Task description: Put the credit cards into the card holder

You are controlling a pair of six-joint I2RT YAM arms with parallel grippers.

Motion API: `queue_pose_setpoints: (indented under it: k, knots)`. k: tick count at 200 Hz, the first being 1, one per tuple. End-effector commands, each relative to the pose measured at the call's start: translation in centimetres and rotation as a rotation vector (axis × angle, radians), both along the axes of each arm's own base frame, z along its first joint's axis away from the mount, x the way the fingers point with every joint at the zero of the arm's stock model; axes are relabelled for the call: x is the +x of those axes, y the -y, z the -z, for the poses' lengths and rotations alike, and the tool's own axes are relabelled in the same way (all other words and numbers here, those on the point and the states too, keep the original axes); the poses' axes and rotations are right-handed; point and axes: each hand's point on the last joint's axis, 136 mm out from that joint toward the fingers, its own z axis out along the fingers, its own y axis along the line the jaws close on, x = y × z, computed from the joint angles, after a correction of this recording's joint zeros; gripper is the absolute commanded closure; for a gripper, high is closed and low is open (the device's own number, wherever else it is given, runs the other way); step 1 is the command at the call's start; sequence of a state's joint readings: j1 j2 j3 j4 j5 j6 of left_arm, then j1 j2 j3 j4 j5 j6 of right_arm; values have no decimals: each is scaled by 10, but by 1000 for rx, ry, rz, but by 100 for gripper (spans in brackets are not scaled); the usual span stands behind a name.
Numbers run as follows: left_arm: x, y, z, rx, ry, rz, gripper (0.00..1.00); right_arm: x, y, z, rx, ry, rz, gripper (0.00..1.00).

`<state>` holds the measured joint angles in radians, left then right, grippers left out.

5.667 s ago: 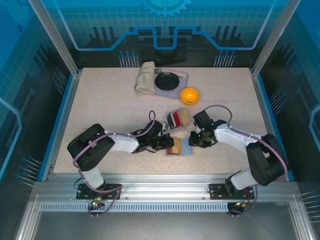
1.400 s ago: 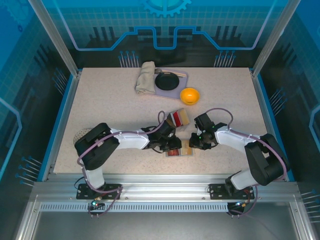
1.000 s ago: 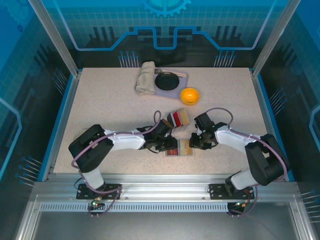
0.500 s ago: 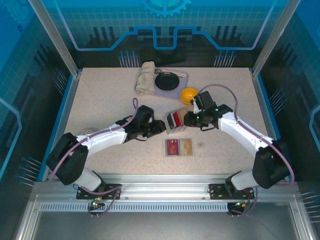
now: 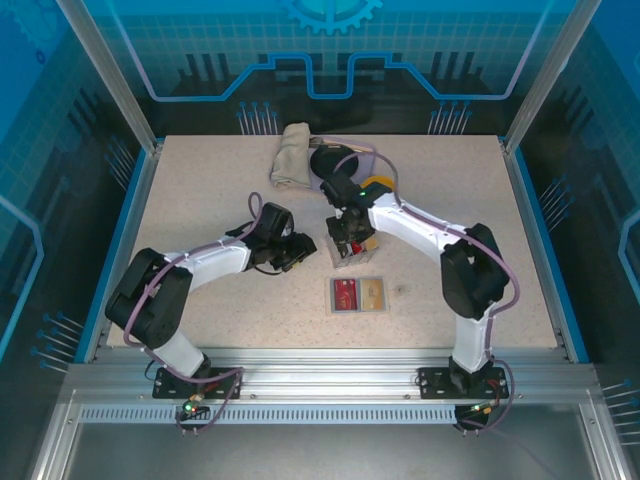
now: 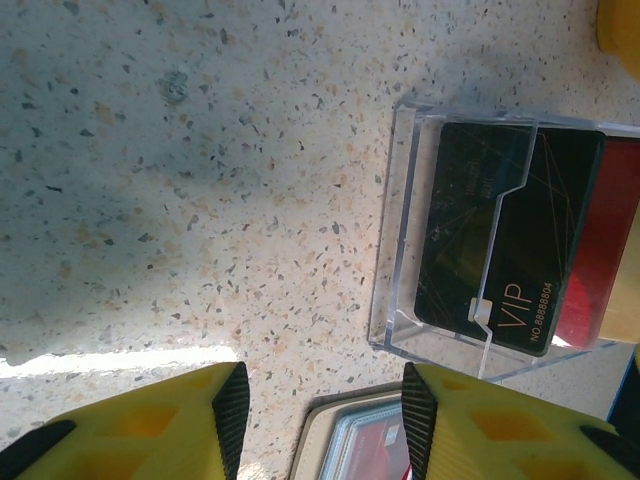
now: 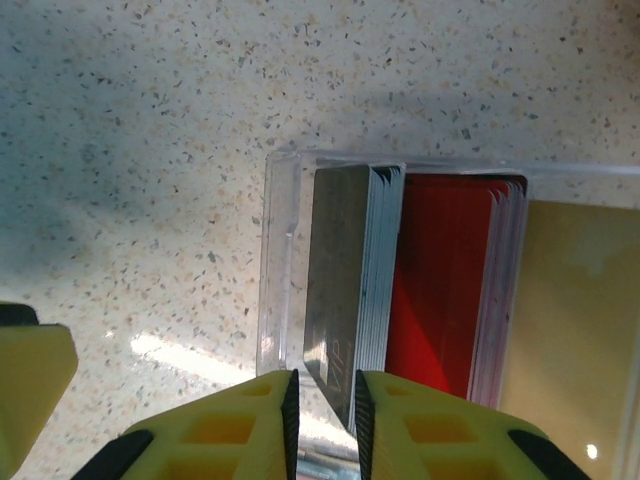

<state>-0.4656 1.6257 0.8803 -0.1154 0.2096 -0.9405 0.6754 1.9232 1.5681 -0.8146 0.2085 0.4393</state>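
The right gripper (image 7: 325, 400) has its jaws a narrow gap apart above the front black plastic card (image 7: 335, 260) in the clear plastic box (image 7: 280, 250), not yet round it, so it should single that card out, lift it straight up, then carry it to the open cream card holder (image 5: 358, 295) lying on the surface nearby, where the left gripper (image 6: 325, 410) hovers with jaws apart and empty.

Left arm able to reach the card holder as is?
Likely yes: left end effector hangs open close to the card holder, bare table between; right end effector is off at the clear card box.
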Motion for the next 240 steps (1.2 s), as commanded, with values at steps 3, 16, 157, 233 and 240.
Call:
queue_pose_setpoints:
  k: [3, 16, 157, 233, 240]
  knots:
    - [6, 5, -4, -43, -15, -1, 52, -2, 9, 7, -123, -16, -3, 77]
    - [8, 4, -3, -47, -19, -3, 52, -1, 8, 11, -146, -18, -7, 77]
    - [4, -3, -1, -60, -26, -17, 52, 15, 14, 22, -557, 159, -50, 65]
    - [4, -3, -2, -67, -23, -25, 52, 15, 18, 0, -542, 209, -41, 74]
    - [4, -3, -2, -67, -21, -24, 52, 14, 17, 1, -535, 204, -44, 75]
